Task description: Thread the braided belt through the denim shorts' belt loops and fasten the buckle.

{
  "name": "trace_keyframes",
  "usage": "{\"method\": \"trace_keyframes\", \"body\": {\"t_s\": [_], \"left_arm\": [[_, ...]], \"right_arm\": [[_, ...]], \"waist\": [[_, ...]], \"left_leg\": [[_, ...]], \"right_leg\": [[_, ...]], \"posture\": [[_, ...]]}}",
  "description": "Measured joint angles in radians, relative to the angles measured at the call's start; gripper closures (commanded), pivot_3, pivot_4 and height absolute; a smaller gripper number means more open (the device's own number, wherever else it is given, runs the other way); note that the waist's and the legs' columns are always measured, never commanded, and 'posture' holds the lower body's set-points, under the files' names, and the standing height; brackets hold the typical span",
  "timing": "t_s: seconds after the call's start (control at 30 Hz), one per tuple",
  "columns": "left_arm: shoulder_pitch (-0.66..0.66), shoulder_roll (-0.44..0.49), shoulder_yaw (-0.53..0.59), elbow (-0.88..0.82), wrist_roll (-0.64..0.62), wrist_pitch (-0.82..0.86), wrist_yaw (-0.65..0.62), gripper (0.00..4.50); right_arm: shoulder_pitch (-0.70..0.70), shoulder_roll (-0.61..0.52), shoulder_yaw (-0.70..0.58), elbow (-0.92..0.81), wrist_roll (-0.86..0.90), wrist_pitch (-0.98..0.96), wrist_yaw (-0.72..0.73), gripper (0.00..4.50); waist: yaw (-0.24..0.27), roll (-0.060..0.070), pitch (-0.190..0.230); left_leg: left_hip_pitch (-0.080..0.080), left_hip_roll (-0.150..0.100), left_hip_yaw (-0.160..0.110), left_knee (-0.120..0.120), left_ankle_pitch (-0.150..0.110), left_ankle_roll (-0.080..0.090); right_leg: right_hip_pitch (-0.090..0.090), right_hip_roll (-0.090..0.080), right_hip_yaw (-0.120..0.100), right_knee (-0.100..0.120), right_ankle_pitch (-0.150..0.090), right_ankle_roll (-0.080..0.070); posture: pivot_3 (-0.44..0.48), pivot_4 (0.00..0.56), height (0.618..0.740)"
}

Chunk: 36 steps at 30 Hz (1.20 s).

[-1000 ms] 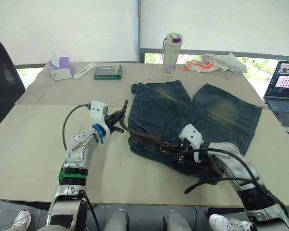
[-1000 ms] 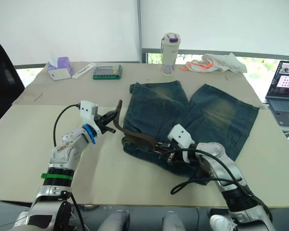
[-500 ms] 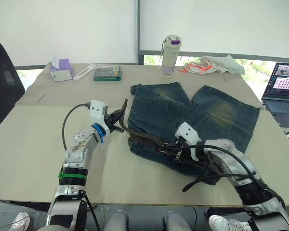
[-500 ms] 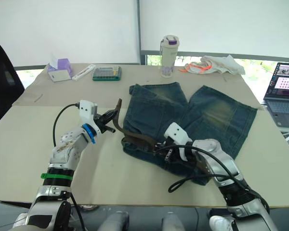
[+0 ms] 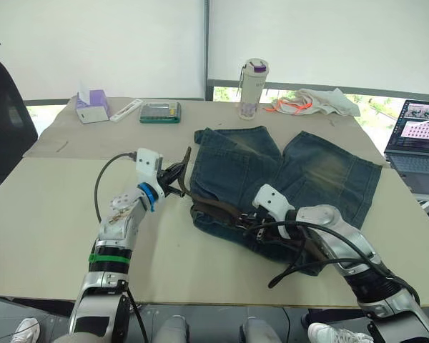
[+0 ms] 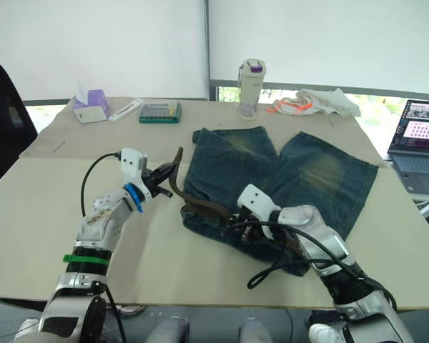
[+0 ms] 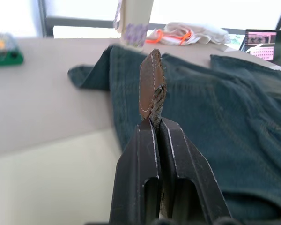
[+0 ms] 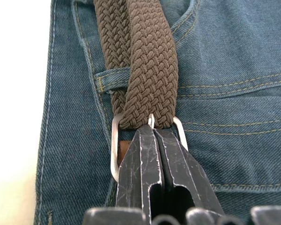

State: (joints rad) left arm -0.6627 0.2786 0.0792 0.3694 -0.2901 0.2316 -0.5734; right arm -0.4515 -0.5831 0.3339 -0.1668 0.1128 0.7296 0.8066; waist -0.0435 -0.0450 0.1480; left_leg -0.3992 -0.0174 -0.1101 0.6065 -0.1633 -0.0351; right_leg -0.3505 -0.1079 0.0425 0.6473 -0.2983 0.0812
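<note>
- On my left, the left end effector (image 5: 177, 179) is clamped on the leather-tipped free end of the braided belt (image 5: 218, 208), holding that tip lifted above the tabletop (image 5: 43, 207) just beside the left edge of the denim shorts (image 5: 322, 168).
- From there I see the belt run rightward across the near, waistband edge of the shorts, which lie flat in the middle of the tabletop.
- In the right wrist view the strap passes one of the belt loops (image 8: 107, 78); I cannot tell whether it goes through it.
- On my right, the right end effector (image 8: 152, 133) is pinched onto the metal prong of the buckle (image 8: 116, 150), which rests on the denim.
</note>
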Motion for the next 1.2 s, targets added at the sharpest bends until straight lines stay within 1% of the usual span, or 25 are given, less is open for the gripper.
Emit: {"method": "trace_keyframes", "body": {"t_s": [0.07,0.2,0.33,0.4,0.5,0.63,0.73,1.0,1.1,1.2], "left_arm": [[-0.064,-0.023,-0.008,0.017,0.004,-0.025,-0.007,4.5],[-0.214,-0.1,-0.036,0.066,0.004,-0.063,-0.03,4.5],[-0.29,-0.186,-0.06,0.089,-0.019,-0.065,-0.068,4.5],[-0.317,-0.227,-0.067,0.075,-0.052,-0.034,-0.097,4.5],[-0.32,-0.257,-0.073,0.021,-0.109,0.029,-0.138,4.5],[-0.315,-0.257,-0.074,-0.087,-0.202,0.127,-0.192,4.5],[-0.311,-0.249,-0.063,-0.162,-0.263,0.19,-0.204,4.5],[-0.29,-0.252,0.059,-0.278,-0.559,0.403,-0.146,4.5],[-0.278,-0.248,0.119,-0.284,-0.667,0.455,-0.116,4.5],[-0.278,-0.248,0.147,-0.285,-0.732,0.473,-0.086,4.5]], "right_arm": [[-0.002,0.0,0.005,0.001,-0.006,0.0,0.002,4.44],[-0.008,0.004,0.009,0.004,-0.014,0.0,0.008,4.44],[-0.016,0.008,0.009,0.012,-0.016,0.0,0.015,4.44],[-0.016,0.008,0.009,0.012,-0.016,0.0,0.015,4.44],[-0.016,0.011,0.009,0.012,-0.016,0.0,0.012,4.44],[-0.014,0.011,0.006,0.012,-0.016,0.0,0.005,4.44],[-0.009,0.01,0.004,0.008,-0.016,0.0,-0.002,4.44],[0.001,0.009,0.003,-0.006,-0.015,0.0,-0.008,4.44],[0.003,0.009,0.003,-0.012,-0.015,0.0,-0.012,4.44],[0.003,0.009,0.003,-0.012,-0.015,0.0,-0.013,4.44]], "waist": [[-0.001,-0.002,-0.001],[-0.003,-0.002,-0.002],[-0.005,-0.002,-0.002],[-0.006,-0.002,-0.001],[-0.007,0.0,-0.001],[-0.008,0.0,-0.001],[-0.005,0.0,-0.001],[-0.005,0.0,0.0],[-0.005,0.001,0.0],[-0.005,0.0,0.001]], "left_leg": [[0.0,0.0,0.0,0.0,0.0,0.0],[0.0,0.0,0.0,0.0,0.0,0.0],[-0.001,0.0,0.0,0.0,0.0,0.0],[-0.001,0.0,0.0,0.0,0.0,0.0],[-0.001,0.0,0.0,0.0,0.0,0.0],[-0.001,0.0,0.0,0.0,0.0,0.0],[-0.001,0.0,0.0,0.0,0.0,0.0],[-0.002,0.0,0.0,0.0,0.0,0.0],[-0.003,0.0,0.0,0.0,0.0,0.0],[-0.003,0.0,0.0,0.0,0.0,0.0]], "right_leg": [[0.001,0.0,0.0,-0.001,-0.001,0.001],[0.002,0.0,0.0,-0.001,-0.001,0.002],[0.001,0.0,0.0,-0.001,-0.002,0.003],[0.001,0.0,0.0,-0.001,-0.002,0.003],[0.0,0.0,0.0,-0.001,-0.002,0.003],[0.0,0.0,0.001,-0.001,-0.002,0.003],[0.001,0.0,0.001,-0.001,-0.002,0.003],[0.0,0.0,0.001,-0.001,-0.002,0.003],[-0.001,0.0,0.001,-0.001,-0.002,0.003],[-0.001,0.0,0.001,-0.002,-0.002,0.003]], "posture": [[0.0,0.15,0.74],[0.0,0.15,0.74],[0.0,0.15,0.74],[0.0,0.15,0.74],[0.0,0.15,0.74],[0.0,0.15,0.74],[0.0,0.15,0.74],[0.0,0.15,0.74],[0.0,0.15,0.74],[0.0,0.15,0.74]]}}
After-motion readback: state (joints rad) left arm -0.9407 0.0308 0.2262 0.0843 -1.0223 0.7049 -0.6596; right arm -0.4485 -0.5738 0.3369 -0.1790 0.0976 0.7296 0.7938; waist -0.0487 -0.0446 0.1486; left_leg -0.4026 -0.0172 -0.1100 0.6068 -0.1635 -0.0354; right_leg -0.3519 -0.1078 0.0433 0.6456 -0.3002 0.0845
